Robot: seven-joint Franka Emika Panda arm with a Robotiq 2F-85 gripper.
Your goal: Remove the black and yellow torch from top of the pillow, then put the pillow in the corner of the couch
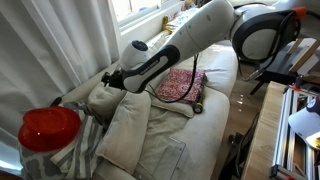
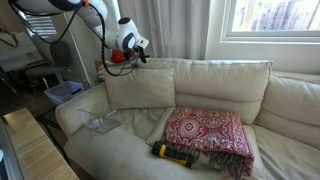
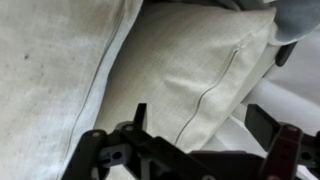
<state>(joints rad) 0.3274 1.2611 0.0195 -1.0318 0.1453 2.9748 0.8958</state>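
Pillow (image 2: 140, 88): cream, probably light and squashy; leaning in the couch (image 2: 230, 80) corner; best pinched at a seamed edge. Torch (image 2: 172, 153): lying on the seat. Gripper (image 2: 138, 52): hovering above the pillow, jaws apart, empty.

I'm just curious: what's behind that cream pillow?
The couch's back cushion, which the pillow leans against. The part directly behind the pillow is covered, so anything tucked there can't be seen.
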